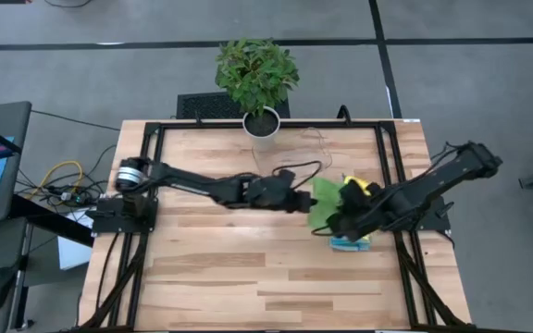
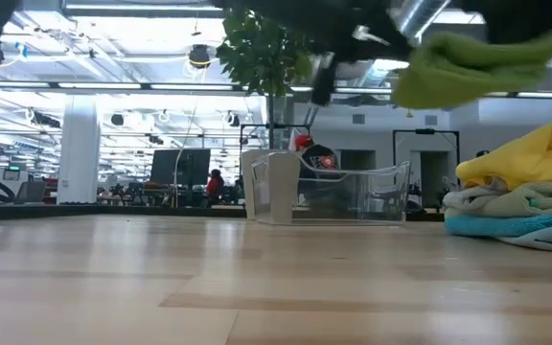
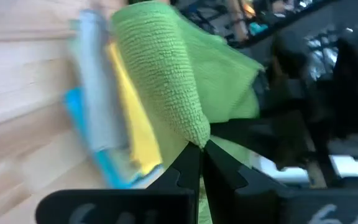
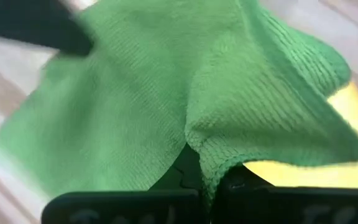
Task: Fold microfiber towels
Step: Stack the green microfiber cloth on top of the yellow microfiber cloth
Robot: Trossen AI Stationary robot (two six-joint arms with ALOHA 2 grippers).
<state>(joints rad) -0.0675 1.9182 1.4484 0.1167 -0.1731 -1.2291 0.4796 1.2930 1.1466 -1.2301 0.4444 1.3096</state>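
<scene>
Green towel (image 1: 325,202) hangs lifted over the table's right half, stretched between both arms. Left gripper (image 3: 199,149) pinches its nine-o'clock edge, right gripper (image 1: 345,220) clamps the three-o'clock side, directly above the stacked towels (image 1: 352,242).

Nubby green cloth towel (image 4: 166,93) over smooth pale wood table (image 1: 220,268)
</scene>
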